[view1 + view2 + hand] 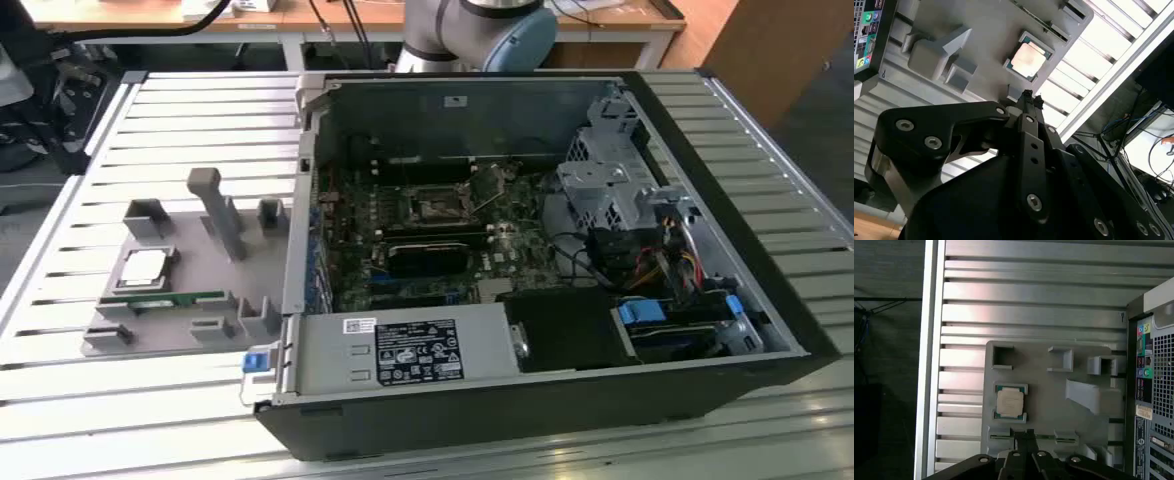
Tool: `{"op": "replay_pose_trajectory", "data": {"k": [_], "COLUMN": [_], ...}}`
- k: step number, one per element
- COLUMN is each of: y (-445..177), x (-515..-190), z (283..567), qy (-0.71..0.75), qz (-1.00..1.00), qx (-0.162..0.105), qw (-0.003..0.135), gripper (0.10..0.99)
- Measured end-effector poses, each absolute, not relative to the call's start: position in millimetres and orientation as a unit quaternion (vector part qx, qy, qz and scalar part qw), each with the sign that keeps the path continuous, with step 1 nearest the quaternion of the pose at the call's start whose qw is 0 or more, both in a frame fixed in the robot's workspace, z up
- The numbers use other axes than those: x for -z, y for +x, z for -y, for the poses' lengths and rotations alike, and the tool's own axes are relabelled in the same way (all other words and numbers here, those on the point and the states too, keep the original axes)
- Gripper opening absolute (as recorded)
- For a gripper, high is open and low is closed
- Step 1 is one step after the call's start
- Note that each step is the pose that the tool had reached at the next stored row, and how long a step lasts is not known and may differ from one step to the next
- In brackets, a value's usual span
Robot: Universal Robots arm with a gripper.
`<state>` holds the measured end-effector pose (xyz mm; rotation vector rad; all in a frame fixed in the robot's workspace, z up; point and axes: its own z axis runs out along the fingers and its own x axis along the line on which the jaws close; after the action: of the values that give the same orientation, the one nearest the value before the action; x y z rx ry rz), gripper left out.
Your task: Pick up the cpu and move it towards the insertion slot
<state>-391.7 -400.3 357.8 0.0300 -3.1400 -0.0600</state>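
Pincer point(1026, 96) point(1026, 432): black linkage, tips pressed together, nothing between them. It hangs clear of the parts and touches none of them. In the first wrist view the tips sit over the edge of the grey fixture plate point(1049, 410) point(979, 30) point(200, 265), about where the green memory stick point(996, 436) point(167, 298) lies in its groove. Just past the tips is the cpu point(1009, 402) point(1029, 59) point(144, 268): silvery top, dark rim, lying flat in its corner-bracketed nest on the plate, not gripped, apart from the tips. The plate also carries several raised grey blocks and one tall post point(211, 205). The plate rests on the slatted aluminium bench point(1029, 290) point(1094, 75) point(200, 110), on the exterior view's left. Beside the plate, toward the exterior view's right, is an open black computer case point(534, 420) lying on its side. Its grey power supply point(400, 352) is nearest the exterior camera, with the motherboard point(400, 270) beyond it. The insertion slot point(434, 205) is on that board: a metal frame with a dark centre, nothing seated in it, well apart from the cpu. A bundle of cables and a drive cage point(607, 190) are on the case's far right in the exterior view. Farthest back, the arm's grey body with a pale blue joint cap point(481, 30) rises behind the case.
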Motion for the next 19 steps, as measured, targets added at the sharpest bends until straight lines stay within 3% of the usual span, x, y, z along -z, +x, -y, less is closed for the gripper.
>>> {"op": "replay_pose_trajectory", "data": {"k": [19], "y": [-396], "x": [-346], "z": [400], "qy": [0.01], "qz": [1.0], "qx": [0.019], "qw": [0.0], "gripper": [0.106]}}
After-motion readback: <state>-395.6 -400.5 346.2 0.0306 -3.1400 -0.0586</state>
